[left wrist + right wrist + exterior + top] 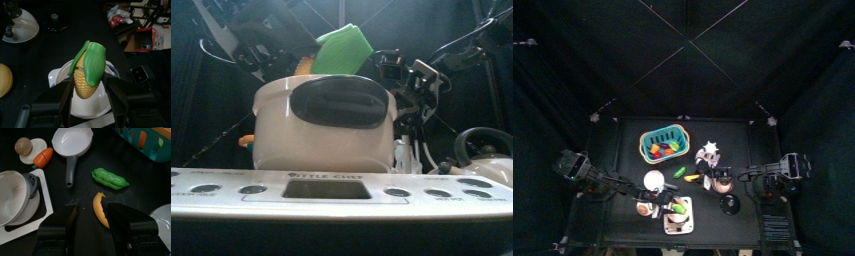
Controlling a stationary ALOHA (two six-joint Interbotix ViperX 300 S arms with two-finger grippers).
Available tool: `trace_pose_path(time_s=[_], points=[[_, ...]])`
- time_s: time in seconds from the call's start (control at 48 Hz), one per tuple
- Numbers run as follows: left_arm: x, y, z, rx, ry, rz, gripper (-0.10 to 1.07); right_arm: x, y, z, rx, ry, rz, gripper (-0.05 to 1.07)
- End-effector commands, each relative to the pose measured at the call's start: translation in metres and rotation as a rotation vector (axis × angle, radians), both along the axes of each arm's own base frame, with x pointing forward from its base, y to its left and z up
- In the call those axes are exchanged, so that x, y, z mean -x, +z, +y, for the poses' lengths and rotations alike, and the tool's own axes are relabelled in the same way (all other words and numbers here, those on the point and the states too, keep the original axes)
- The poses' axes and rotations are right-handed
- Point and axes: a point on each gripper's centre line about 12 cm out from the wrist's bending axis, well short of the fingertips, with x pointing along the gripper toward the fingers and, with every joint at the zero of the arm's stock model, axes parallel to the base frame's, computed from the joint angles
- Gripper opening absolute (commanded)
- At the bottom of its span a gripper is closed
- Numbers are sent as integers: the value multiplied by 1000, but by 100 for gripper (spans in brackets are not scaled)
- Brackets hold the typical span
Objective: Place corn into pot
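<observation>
Yellow toy corn (pixel 88 75) in green husk sits clamped in the left tool (pixel 90 92) above the round silver-white pot (pixel 321 125) (right tool (pixel 90 213) gapes, empty).

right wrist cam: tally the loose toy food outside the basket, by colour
Green: 1, pea pod
Orange: 1, carrot
Yellow: 1, curved piece
Tan: 1, egg
Total: 4
The corn is not in that view; the left gripper holds it.
</observation>
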Motion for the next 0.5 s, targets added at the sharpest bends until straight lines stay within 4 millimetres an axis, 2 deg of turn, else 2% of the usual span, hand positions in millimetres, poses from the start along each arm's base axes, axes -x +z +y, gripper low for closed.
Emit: trace_pose_path(time_s=[0.0, 0.312, 0.479], points=[[-5, 10, 0, 14, 8, -29, 79, -4, 10, 0, 4, 3, -30, 77], [-6, 10, 4, 18, 22, -27, 94, -4, 10, 0, 5, 4, -30, 77], [-8, 13, 13, 17, 44, -37, 96, -3, 9, 0, 4, 3, -27, 77]])
